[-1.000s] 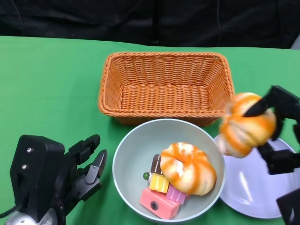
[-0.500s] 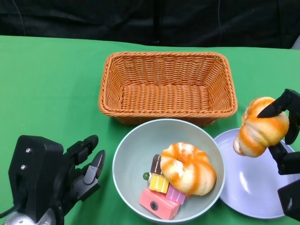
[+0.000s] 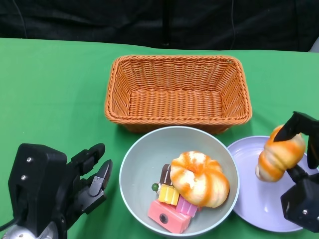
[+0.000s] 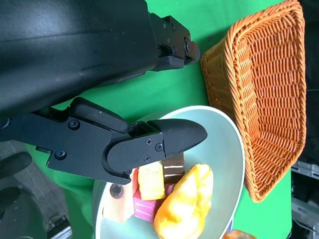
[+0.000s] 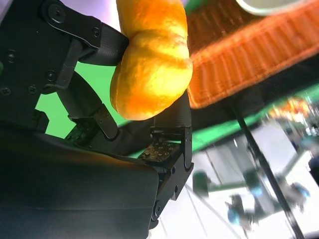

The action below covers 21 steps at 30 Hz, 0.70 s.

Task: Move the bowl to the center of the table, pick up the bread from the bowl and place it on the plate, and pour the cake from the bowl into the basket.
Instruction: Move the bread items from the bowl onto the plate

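Right hand (image 3: 299,149) has a bread roll (image 3: 279,155) gripped, hanging over the plate (image 3: 254,199). Left hand (image 3: 82,181) sits empty with fingers spread beside the bowl (image 3: 137,164), which holds another bread (image 3: 200,179) plus cake pieces (image 3: 169,209), just in front of the basket (image 3: 177,92).

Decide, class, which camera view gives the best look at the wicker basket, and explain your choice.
The head view: the whole basket shows there, its rim and its inside, beyond the bowl. The left wrist view shows most of it sideways, with both ends in view. The right wrist view catches only part of one wall, behind the bread.
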### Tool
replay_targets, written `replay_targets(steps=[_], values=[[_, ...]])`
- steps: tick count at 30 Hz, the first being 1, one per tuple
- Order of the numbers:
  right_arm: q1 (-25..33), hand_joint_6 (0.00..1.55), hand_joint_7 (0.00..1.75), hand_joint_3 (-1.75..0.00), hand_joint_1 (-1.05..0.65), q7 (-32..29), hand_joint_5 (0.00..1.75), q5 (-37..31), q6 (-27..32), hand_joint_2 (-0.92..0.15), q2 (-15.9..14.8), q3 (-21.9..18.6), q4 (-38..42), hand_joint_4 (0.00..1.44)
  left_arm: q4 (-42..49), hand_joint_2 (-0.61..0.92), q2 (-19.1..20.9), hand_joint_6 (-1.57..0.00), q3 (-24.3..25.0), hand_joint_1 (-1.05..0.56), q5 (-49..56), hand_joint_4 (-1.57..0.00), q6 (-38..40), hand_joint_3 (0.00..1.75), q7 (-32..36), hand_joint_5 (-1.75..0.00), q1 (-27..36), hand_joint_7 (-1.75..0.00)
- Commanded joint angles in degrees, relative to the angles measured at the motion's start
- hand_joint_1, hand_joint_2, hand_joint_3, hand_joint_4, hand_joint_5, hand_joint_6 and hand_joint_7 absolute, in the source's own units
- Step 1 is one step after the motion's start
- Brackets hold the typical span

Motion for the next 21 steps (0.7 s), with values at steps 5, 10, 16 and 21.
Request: replay_targets(steps=[5, 10, 16, 21], values=[[0.4, 0.82, 0.38, -0.90, -0.19, 9.8, 0.93, 3.9, 5.0, -0.47, -2.8, 1.2, -3.0, 0.74, -0.7, 0.92, 0.9, -0.16, 0.7, -0.73, -0.1, 0.00, 0.2, 0.64, -0.6, -0.36, 0.5, -0.01], [3.1, 0.45, 0.10, -0.34, -0.51, 21.2, 0.66, 0.3, 11.7, -0.79, -8.3, 2.7, -13.5, 0.23, -0.9, 0.92, 1.0, -0.16, 0.9, -0.73, -0.2, 0.00, 0.5, 0.64, -0.5, -0.35, 0.5, -0.01], [8.1, 0.35, 0.04, -0.10, -0.68, 27.9, 0.62, -4.7, 17.4, -0.92, -11.4, 3.2, -25.8, 0.09, -0.9, 0.92, 1.1, -0.16, 1.1, -0.73, -0.2, 0.00, 0.7, 0.63, -0.7, -0.35, 0.4, -0.01], [10.8, 0.35, 0.03, -0.09, -0.69, 29.4, 0.61, -6.2, 19.6, -0.92, -11.1, 2.8, -31.3, 0.10, -0.4, 0.92, 1.3, -0.16, 1.2, -0.73, -0.1, 0.00, 0.6, 0.63, -1.0, -0.34, 0.1, -0.01]])
